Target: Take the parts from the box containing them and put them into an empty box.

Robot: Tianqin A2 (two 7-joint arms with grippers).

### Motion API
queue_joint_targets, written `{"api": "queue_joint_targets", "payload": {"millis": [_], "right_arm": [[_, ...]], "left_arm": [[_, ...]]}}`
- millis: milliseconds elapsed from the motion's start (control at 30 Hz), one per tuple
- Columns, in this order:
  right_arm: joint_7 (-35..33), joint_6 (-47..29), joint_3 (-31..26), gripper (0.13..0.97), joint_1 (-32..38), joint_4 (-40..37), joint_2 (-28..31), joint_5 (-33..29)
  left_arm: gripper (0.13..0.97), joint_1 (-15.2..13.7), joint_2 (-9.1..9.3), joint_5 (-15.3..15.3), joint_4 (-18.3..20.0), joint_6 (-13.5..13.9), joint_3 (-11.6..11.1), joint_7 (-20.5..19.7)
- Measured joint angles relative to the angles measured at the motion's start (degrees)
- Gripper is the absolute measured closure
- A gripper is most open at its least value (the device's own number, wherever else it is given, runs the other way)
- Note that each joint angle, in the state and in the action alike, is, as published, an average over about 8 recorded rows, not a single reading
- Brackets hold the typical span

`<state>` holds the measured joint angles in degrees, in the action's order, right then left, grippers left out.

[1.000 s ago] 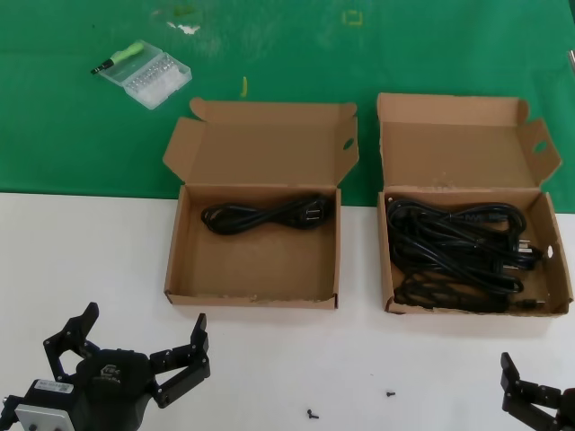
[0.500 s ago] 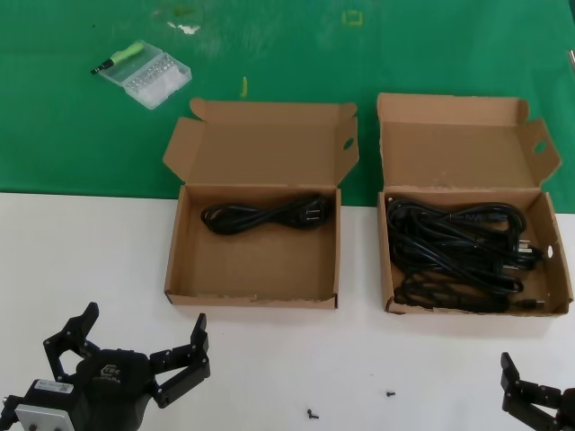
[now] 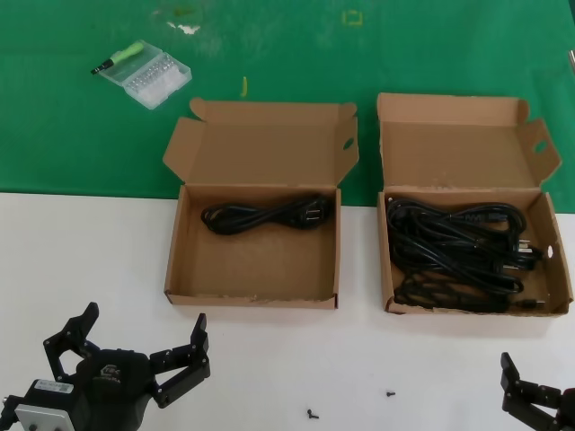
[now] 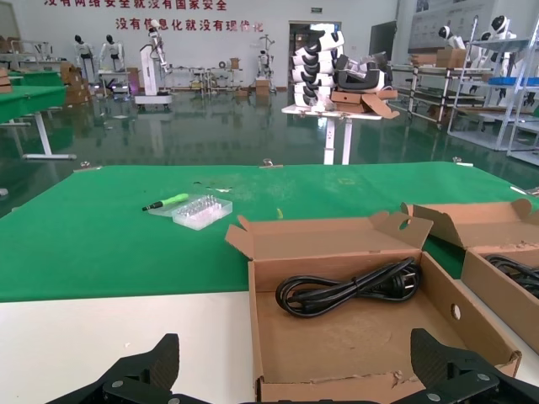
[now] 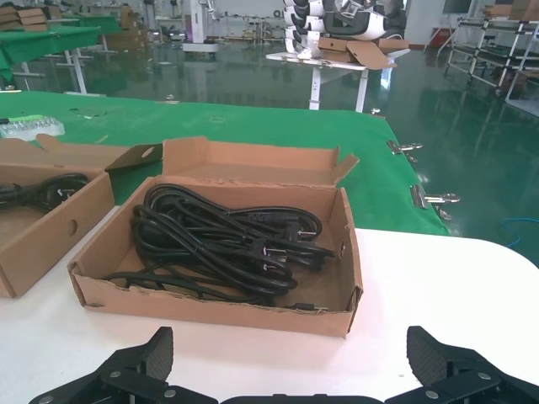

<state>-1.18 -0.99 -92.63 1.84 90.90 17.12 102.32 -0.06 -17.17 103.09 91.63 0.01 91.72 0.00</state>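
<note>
The squarish carton (image 3: 467, 308) with one angled flap stands open at the right, holding a tangled pile of black power cords (image 3: 458, 247); both show in the right wrist view, carton (image 5: 210, 303) and cords (image 5: 227, 240). The wider carton (image 3: 256, 265) with two flared flaps stands open at centre left and holds one coiled cord (image 3: 265, 215), also in the left wrist view (image 4: 349, 286). My left gripper (image 3: 142, 328) is open and empty, low near the front edge before the wider carton (image 4: 354, 337). My right gripper (image 3: 550, 395) is open and empty at the front right, before the squarish carton.
A clear plastic screw case (image 3: 148, 76) with a green-handled tool (image 3: 121, 56) lies on the green mat (image 3: 287, 54) at the back left. Two tiny black screws (image 3: 312, 415) lie on the white table between the grippers.
</note>
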Motion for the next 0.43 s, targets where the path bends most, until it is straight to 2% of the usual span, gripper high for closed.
{"api": "queue_joint_targets", "payload": {"millis": [433], "right_arm": [[0.0,0.0,0.0,0.129,0.0,0.0,0.0,0.0]], "left_arm": [[0.132,0.0,0.0,0.0,0.0,0.0,0.0,0.0]]}}
